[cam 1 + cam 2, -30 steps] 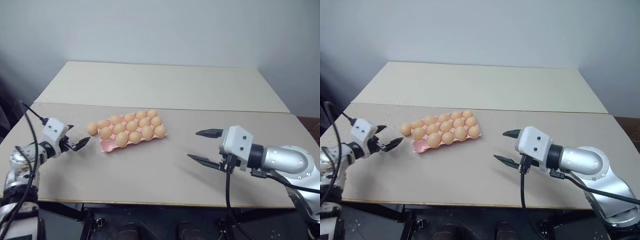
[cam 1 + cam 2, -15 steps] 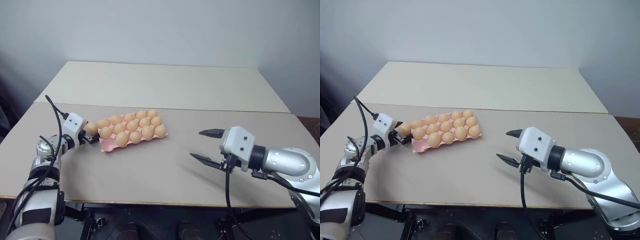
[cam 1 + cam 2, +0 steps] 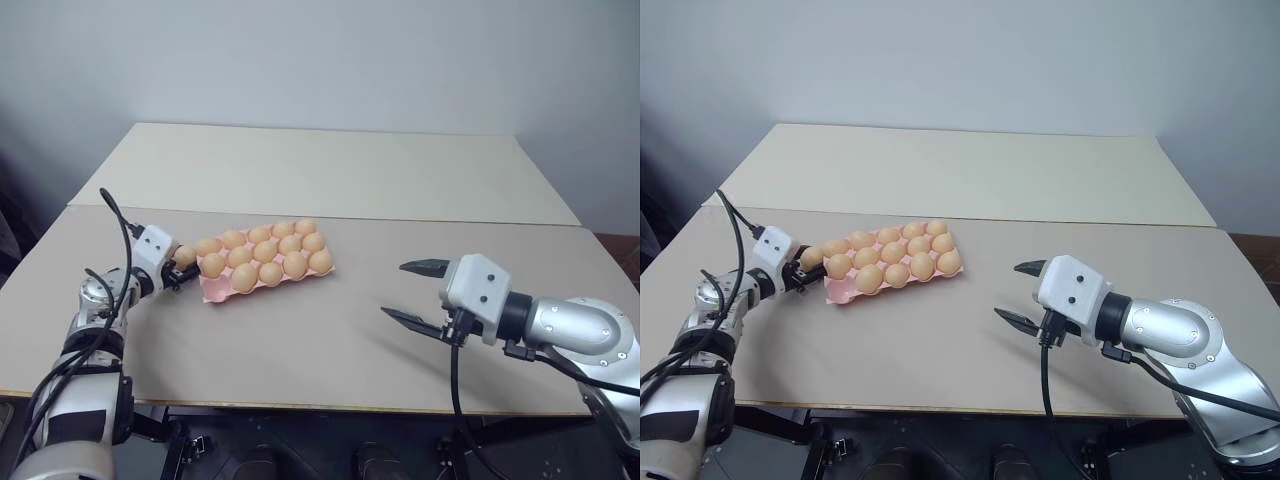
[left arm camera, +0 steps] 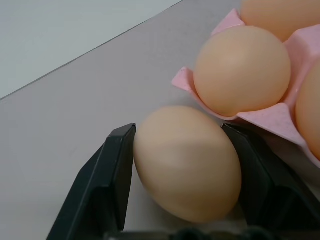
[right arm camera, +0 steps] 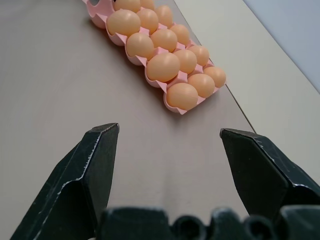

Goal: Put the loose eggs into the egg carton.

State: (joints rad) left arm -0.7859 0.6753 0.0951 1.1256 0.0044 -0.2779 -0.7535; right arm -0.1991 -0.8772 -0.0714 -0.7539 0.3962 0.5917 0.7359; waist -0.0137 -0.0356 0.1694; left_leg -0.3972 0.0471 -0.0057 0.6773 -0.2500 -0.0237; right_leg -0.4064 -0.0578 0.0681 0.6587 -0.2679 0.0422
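Observation:
One loose egg point(image 4: 185, 162), light orange-tan, lies on the table just off the left end of the egg carton point(image 3: 215, 293). My left gripper point(image 3: 183, 263) is shut on this egg, one black finger point(image 4: 112, 170) pressed to each side of it. The pink carton point(image 4: 270, 117) holds several identical eggs point(image 3: 270, 273) in three rows of cups. My right gripper point(image 3: 395, 290) hovers open over the table well to the right of the carton, with nothing between its fingers point(image 5: 90, 165).
The grey-brown table point(image 3: 300, 350) runs on to a lighter second tabletop point(image 3: 330, 170) behind the carton. A black cable point(image 3: 115, 215) loops over my left arm. Bare table lies between the carton and my right gripper.
My left gripper moved forward and right to the loose egg, then its fingers closed onto it. The right gripper has stayed in place, open.

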